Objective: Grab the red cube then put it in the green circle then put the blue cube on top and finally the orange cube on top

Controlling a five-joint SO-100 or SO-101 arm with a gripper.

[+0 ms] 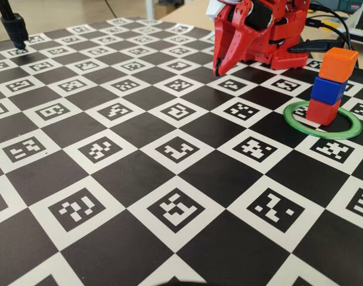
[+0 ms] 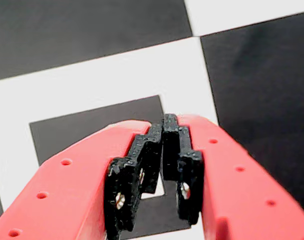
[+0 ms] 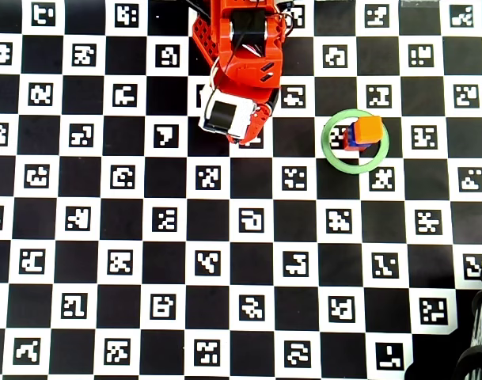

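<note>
And here is the stack, standing tall: the red cube point(image 1: 323, 111) is sitting inside the green circle point(image 1: 322, 127) on the checkered desk point(image 1: 139, 179), the blue cube point(image 1: 328, 90) is resting on top of it, and the orange cube point(image 1: 338, 64) is crowning the pile. In the fixed view the tower is leaning a touch, each cube sitting slightly askew on the one below.

From overhead, the orange cube point(image 3: 370, 129) is covering most of the tower, with slivers of blue point(image 3: 354, 135) and red point(image 3: 353, 147) peeking out at its 8 o'clock edge. The ring point(image 3: 337, 156) is lying at about 3 o'clock from the arm, and the stack is sitting toward the ring's 1 o'clock side rather than dead centre.

The end effector point(image 1: 216, 71) is hanging well apart from the cubes, tips pointing down just above the desk, at roughly 9 o'clock from the stack in the fixed view. The wrist view is showing it point(image 2: 164, 125) clenched: the black pads point(image 2: 184, 165) are pressing together with nothing between them, over a white square with a black marker.
</note>
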